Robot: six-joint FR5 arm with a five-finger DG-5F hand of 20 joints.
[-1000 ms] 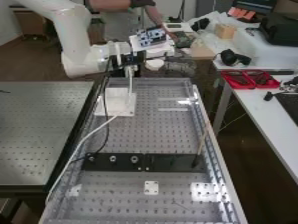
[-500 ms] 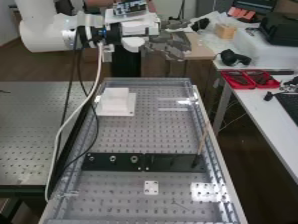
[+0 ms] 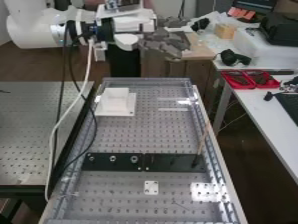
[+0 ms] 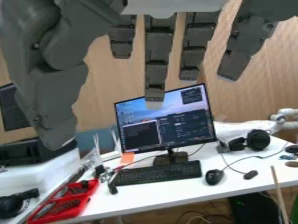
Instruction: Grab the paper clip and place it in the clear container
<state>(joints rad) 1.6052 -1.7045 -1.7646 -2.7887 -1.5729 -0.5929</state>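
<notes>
- Paper clip: I cannot tell its place for certain; one thin sliver [image 3: 181, 205] on the near part of the middle perforated bench [image 3: 143, 135] is too small to identify. Which thing is the clear container, I cannot tell either.
- One perforated metal table [image 3: 40, 130] is at the left, beside the middle bench.
- One white arm [image 3: 33, 30] comes in at the upper left. One white cable [image 3: 86, 75] and two black cables hang from it.
- One white block [image 3: 116, 95] sits on one square white plate [image 3: 126, 113], towards the bench's far end.
- Two black strips lie end to end across the bench: the left strip [image 3: 102, 165] bears three round fittings, the right strip [image 3: 174, 162] has one slim brown stick [image 3: 202, 140] standing tilted at its right end.
- One small white plate [image 3: 151, 188] with holes lies nearer than the strips.
- One hand [image 3: 164, 42] is beyond the bench's far end, above its level, partly open, fingers extended and thumb well apart, holding nothing.
- One white table [image 3: 273, 115] is at the right. It bears two red trays [image 3: 237, 79] side by side and one wooden block [image 3: 225, 32].
- One monitor [image 4: 165, 120], one keyboard [image 4: 159, 173] and one mouse [image 4: 214, 177] stand in the wrist view, with headphones [image 4: 258, 139] near the monitor.
</notes>
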